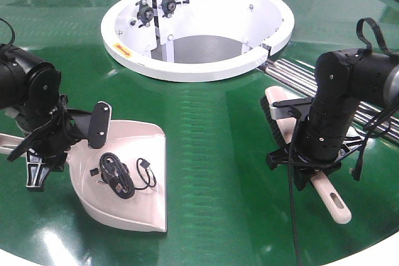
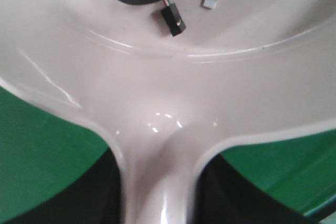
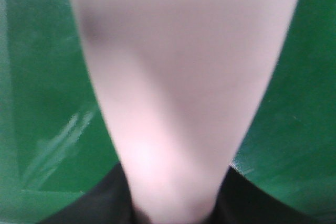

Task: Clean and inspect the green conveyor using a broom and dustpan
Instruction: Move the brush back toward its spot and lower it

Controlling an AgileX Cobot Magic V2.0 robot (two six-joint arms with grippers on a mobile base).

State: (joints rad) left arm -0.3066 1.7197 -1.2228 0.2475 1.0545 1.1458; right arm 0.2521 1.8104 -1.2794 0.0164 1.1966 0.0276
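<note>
The pinkish-beige dustpan [image 1: 134, 200] lies flat on the green conveyor [image 1: 218, 141] at the left, with a black coiled cable [image 1: 118, 175] and small connectors [image 2: 173, 20] inside it. My left gripper [image 1: 43, 147] is shut on the dustpan's handle, and the wrist view shows the neck of the dustpan [image 2: 168, 87] between dark fingers [image 2: 100, 195]. At the right, the beige broom [image 1: 277, 113] rests on the belt, bristles down, its slotted handle end pointing to the front. My right gripper [image 1: 315, 166] is shut on the broom [image 3: 178, 77] at its tapering handle.
A white ring-shaped central opening [image 1: 124, 51] sits at the back middle, with brackets inside it. Silver rails [image 1: 302, 76] run from the ring towards the right behind the right arm. The belt's white outer rim [image 1: 374, 250] curves along the front right.
</note>
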